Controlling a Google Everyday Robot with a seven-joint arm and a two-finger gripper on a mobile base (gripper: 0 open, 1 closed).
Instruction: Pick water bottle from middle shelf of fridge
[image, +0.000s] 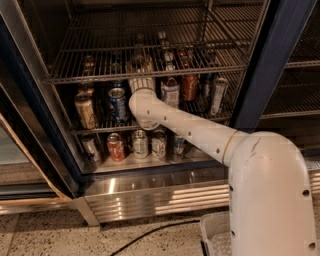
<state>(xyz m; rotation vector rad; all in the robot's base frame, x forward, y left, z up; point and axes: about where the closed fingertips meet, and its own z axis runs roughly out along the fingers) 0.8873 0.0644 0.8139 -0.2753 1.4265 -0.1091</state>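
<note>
My gripper (142, 83) is inside the fridge (261, 65), level with the front rail of the rack (95, 78) above the middle shelf (102, 128); I cannot tell whether it is spread or closed. The water bottle (142, 64) stands on the middle shelf right behind it, between a blue can (118, 102) and a white-labelled bottle (170, 92), its top showing through the upper bars.
</note>
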